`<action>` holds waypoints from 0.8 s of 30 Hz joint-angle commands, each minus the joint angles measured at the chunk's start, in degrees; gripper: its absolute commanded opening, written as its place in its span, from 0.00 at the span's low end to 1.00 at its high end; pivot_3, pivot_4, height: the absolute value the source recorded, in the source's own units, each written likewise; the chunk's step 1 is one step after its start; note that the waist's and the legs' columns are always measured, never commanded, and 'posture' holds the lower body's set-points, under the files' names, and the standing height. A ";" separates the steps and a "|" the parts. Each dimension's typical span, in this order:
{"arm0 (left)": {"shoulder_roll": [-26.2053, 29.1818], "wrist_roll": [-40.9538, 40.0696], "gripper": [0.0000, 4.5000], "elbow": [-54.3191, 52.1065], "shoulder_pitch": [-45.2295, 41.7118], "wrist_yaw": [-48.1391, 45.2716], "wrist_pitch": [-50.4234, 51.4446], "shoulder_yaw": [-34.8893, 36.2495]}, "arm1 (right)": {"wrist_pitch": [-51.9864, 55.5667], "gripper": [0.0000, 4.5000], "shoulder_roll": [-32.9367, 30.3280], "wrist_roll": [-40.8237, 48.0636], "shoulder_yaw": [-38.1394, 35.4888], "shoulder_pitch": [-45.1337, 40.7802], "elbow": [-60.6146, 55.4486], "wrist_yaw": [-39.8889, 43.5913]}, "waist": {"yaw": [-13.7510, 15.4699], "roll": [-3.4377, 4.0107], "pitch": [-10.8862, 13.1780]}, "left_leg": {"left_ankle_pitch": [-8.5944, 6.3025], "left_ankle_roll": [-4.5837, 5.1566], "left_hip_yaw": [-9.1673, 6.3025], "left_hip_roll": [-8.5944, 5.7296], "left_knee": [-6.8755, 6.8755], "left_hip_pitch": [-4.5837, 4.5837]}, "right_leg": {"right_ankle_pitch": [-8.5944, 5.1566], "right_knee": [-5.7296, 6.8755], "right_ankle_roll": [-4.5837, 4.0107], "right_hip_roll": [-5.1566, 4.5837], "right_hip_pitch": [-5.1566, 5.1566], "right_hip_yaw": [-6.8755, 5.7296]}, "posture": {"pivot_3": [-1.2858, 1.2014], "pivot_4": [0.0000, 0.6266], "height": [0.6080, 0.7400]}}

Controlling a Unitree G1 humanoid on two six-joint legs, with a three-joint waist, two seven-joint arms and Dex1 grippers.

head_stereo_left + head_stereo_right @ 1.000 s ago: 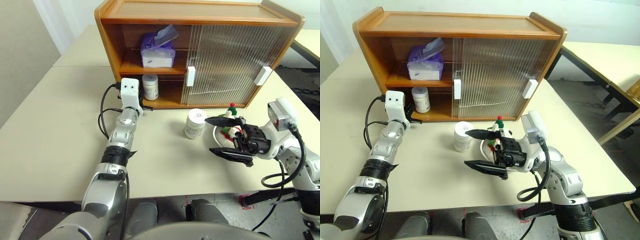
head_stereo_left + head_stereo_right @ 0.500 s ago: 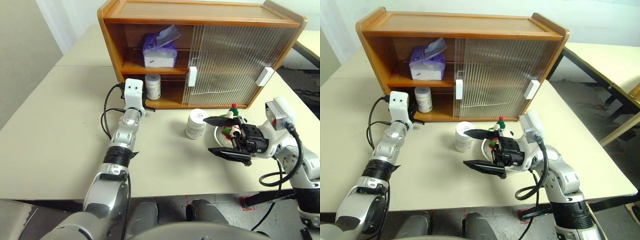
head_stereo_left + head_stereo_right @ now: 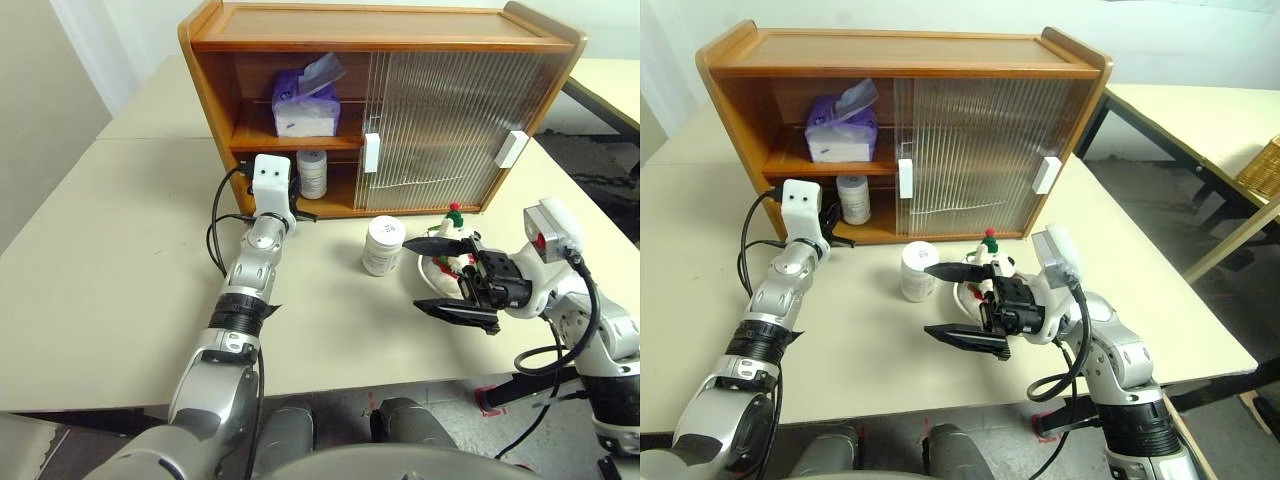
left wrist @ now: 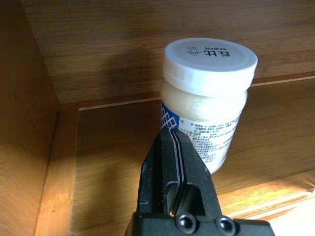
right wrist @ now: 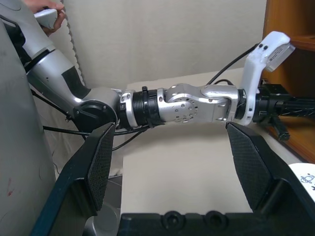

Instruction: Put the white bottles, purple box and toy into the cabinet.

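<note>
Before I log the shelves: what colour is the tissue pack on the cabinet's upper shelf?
Purple, with white tissue sticking out of the purple box; clearest in the left eye view.

The cabinet (image 3: 902,130) fills the upper centre of the frame on a pale tabletop (image 3: 880,340). On its open left side, the purple box (image 3: 841,130) sits on the upper shelf and a white bottle (image 3: 853,198) on the lower. A second white bottle (image 3: 917,270) stands at frame centre. Just right of it, the right gripper (image 3: 958,303) holds its jaws wide apart, beside the toy (image 3: 990,255).
</note>
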 commanded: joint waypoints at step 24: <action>0.99 0.29 0.01 15.89 -7.66 -1.84 -7.76 -1.40 | -0.90 1.00 -0.82 -0.01 -1.32 2.79 -2.91 -1.14 | -0.65 0.03 -0.04 | 0.00 0.00 0.03 0.02 0.01 -0.02 | 0.01 0.00 -0.01 0.00 -0.03 0.00 | 0.47 0.00 1.00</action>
